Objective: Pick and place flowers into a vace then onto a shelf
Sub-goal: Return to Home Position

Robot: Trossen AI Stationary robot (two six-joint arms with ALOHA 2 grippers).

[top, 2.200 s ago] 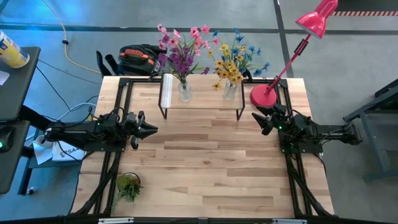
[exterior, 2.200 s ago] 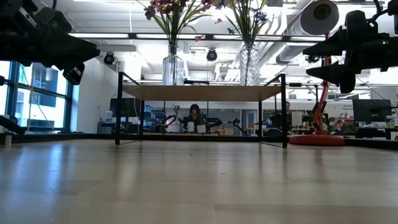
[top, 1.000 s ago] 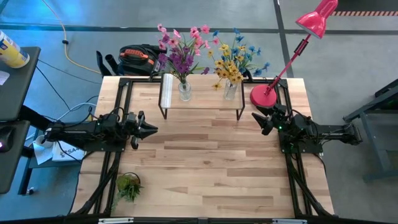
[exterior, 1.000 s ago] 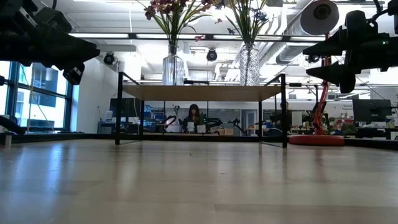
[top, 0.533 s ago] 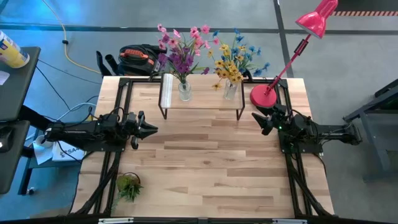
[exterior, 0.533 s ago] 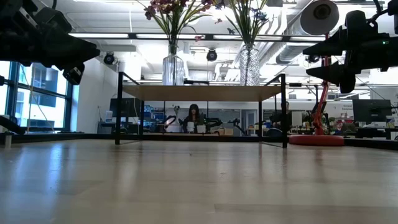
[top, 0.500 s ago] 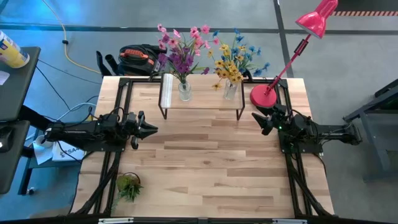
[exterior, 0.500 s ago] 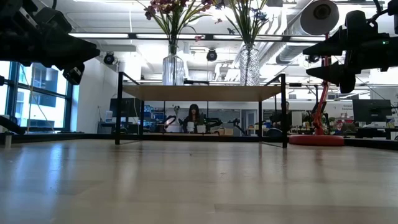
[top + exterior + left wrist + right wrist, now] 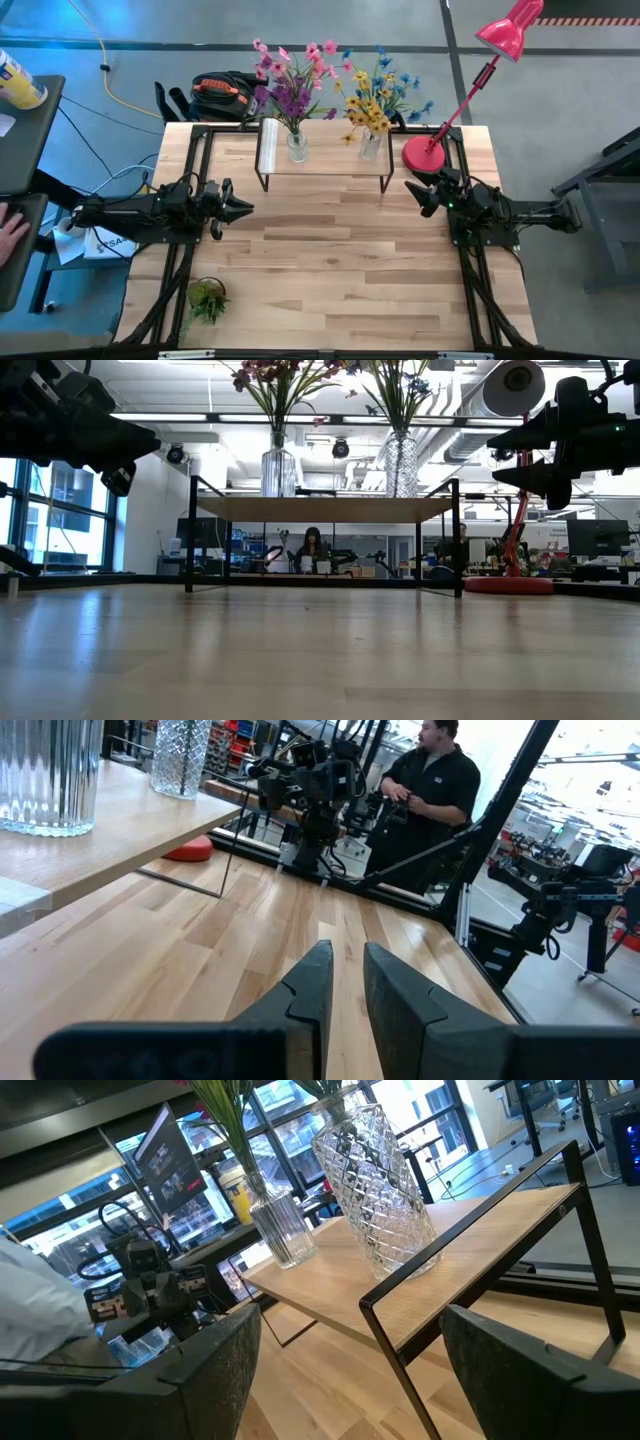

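Wooden table (image 9: 330, 260) | shelf (image 9: 325, 160) at rear | office beyond

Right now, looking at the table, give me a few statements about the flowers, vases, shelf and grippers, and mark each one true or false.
1. Both vases stand on the shelf. True.
2. The pink flowers lie flat on the table. False: they stand in the ribbed vase on the shelf.
3. The blue and yellow flowers stand in the diamond-cut vase. True.
4. The right gripper is shut on a vase. False: it is open and holds nothing, off the shelf's right end.
5. The left gripper holds nothing. True: it sits over bare table, in front of the shelf's left end.
6. The lamp stands on the shelf. False: its base sits on the table beside it.
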